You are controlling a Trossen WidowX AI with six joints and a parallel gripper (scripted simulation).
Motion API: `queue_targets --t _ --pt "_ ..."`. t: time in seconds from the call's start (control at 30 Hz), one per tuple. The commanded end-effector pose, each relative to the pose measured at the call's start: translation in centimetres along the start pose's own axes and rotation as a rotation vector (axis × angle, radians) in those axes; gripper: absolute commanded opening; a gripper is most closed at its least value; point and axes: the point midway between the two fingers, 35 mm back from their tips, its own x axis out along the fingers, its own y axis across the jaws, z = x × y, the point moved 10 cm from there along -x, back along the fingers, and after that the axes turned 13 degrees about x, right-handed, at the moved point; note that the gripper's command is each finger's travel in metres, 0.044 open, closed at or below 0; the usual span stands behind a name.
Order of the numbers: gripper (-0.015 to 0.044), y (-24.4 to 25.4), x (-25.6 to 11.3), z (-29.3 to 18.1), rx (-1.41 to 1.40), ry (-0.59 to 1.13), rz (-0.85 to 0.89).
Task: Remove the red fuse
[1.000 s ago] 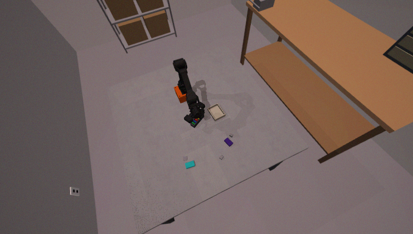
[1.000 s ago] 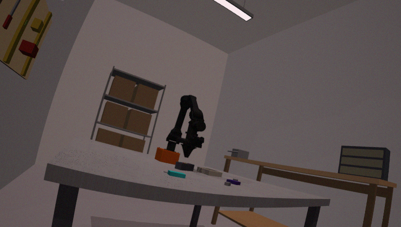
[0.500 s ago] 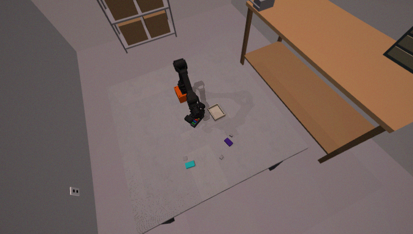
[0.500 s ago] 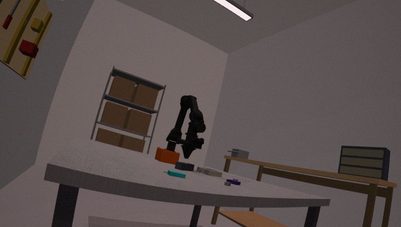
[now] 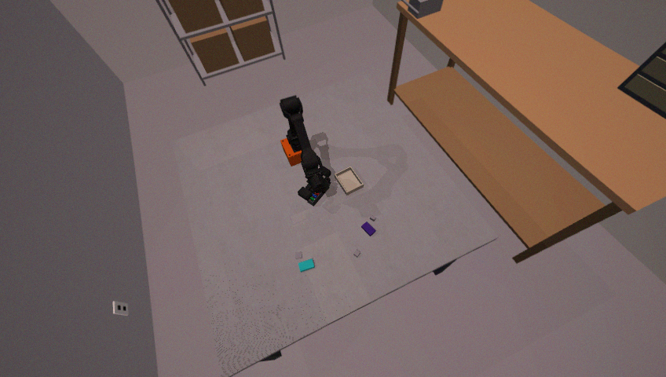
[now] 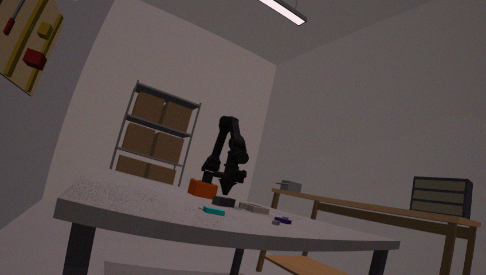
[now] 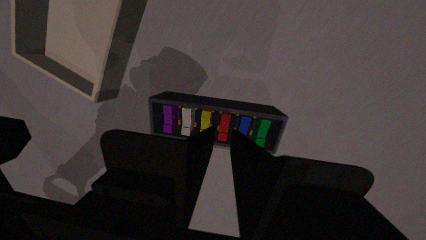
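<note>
The red fuse (image 7: 225,119) stands in the dark fuse block (image 5: 313,203) (image 6: 223,201) (image 7: 215,104). In the wrist view it is between the yellow fuse (image 7: 206,119) and the blue fuse (image 7: 244,123). A purple fuse (image 7: 168,119), a white fuse (image 7: 187,120) and a green fuse (image 7: 262,131) are in the same row. My gripper (image 6: 225,194) (image 7: 223,132) points down just above the block, its fingers a narrow gap apart with nothing between them. In the wrist view the tips flank the red fuse's near part. The beige tray (image 5: 349,181) (image 6: 254,208) (image 7: 92,32) is empty.
The arm's orange base (image 5: 291,157) (image 6: 202,189) is behind the block. A teal box (image 5: 306,265) (image 6: 214,211), a purple box (image 5: 367,228) (image 6: 282,221) and small grey pieces, one (image 5: 356,253) (image 6: 275,222) between these boxes, lie toward the table's front.
</note>
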Motion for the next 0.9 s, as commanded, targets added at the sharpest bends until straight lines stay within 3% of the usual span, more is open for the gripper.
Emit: queue_targets --t 0.0,0.87 --pt "0.0071 0.0 0.6 -0.1 -0.005 0.005 -0.004" --pt "0.0071 -0.1 1.7 -0.1 -0.005 0.005 -0.004"
